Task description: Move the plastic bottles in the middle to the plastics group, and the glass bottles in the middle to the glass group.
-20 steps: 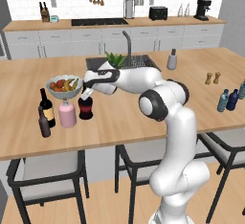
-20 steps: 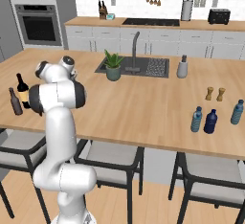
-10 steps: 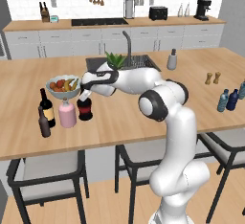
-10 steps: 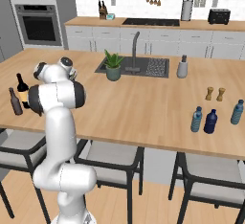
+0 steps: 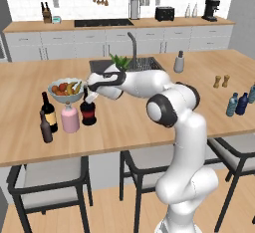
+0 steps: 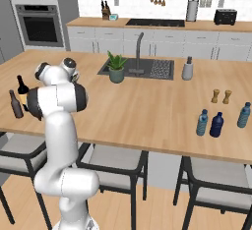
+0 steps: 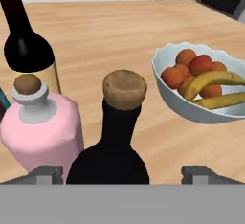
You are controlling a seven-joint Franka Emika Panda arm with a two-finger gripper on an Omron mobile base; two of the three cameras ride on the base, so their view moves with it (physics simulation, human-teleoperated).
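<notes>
Pincer spread wide around squat dark bottle, standing on counter beside pink bottle and wine bottle. Risk: retreating fingertips clip its neck, toppling neighbours.

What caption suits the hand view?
Open gripper above corked squat dark bottle, beside pink bottle and fruit bowl.

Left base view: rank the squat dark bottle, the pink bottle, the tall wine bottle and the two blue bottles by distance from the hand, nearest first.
1. Squat dark bottle, right below the open hand.
2. Pink bottle, just left of it.
3. Tall wine bottle, further left near the counter edge.
4. Blue bottles, far across at the counter's right end.
</notes>
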